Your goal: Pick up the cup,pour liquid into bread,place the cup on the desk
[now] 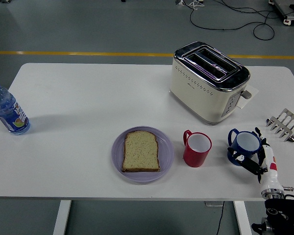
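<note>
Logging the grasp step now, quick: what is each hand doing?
Left hand: not in view.
Right hand: fingers open on either side of the blue cup, which stands on the table.

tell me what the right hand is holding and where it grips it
The right hand holds nothing yet; its open fingers are on either side of the blue cup.

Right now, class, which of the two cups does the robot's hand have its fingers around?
The blue cup, rightmost on the table: the right hand has its open fingers around it. The red cup, beside the plate, stands untouched.

Blue cup [244, 146] upright, bread [141, 151] plated.
</note>
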